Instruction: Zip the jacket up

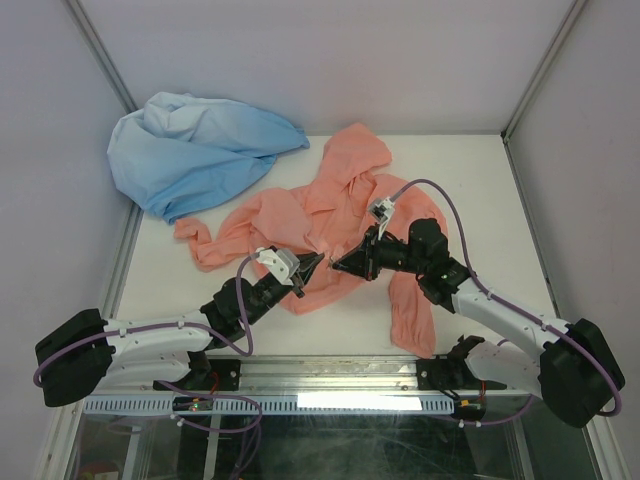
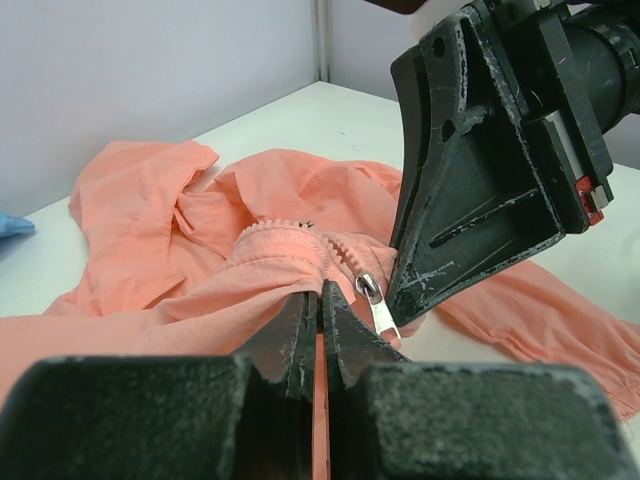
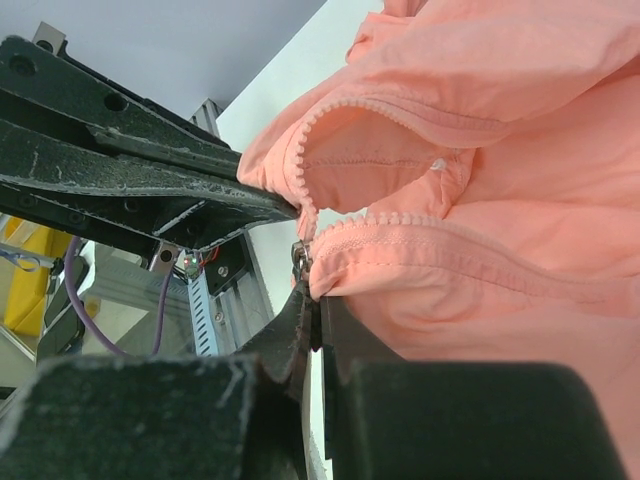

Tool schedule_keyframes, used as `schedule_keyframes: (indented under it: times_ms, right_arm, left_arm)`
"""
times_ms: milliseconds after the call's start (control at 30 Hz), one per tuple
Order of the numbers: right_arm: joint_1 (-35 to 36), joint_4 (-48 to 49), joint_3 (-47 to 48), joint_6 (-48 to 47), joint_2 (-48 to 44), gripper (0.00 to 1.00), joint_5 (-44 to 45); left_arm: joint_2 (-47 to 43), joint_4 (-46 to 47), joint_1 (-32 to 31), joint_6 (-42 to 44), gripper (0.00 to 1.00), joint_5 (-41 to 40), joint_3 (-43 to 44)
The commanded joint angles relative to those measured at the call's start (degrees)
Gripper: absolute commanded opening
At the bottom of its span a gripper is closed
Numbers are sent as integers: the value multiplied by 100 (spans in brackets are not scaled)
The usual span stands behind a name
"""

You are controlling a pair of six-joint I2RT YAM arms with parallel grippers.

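The salmon-pink jacket [image 1: 290, 215] lies crumpled mid-table, hood toward the back, one sleeve [image 1: 410, 310] running toward the front edge. My left gripper [image 1: 312, 262] is shut on the jacket's hem just beside the zip's lower end [image 2: 320, 290]. My right gripper [image 1: 338, 265] faces it tip to tip and is shut on the jacket's edge right by the slider [image 3: 318, 300]. The silver zip pull [image 2: 378, 300] hangs free between the two grippers. Above the slider [image 3: 299, 256] the zip teeth [image 3: 330, 110] stand apart in an open loop.
A light blue garment [image 1: 190, 150] is heaped at the back left, touching the jacket's sleeve. Grey walls and metal posts close the table at the back and sides. A metal rail [image 1: 300, 375] runs along the front edge by the arm bases.
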Motion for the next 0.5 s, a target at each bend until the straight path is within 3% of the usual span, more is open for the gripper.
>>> schedule_keyframes:
  times_ms: [0, 233, 467]
  right_arm:
    - [15, 235, 191, 76, -31, 0, 141]
    - [-18, -220, 467, -180, 137, 0, -42]
    - [-36, 59, 507, -366, 212, 0, -303]
  left_arm:
    - [-36, 167, -60, 68, 0, 269, 46]
    - [-259, 64, -60, -20, 0, 418, -74]
    - [-172, -271, -51, -281, 0, 687, 50]
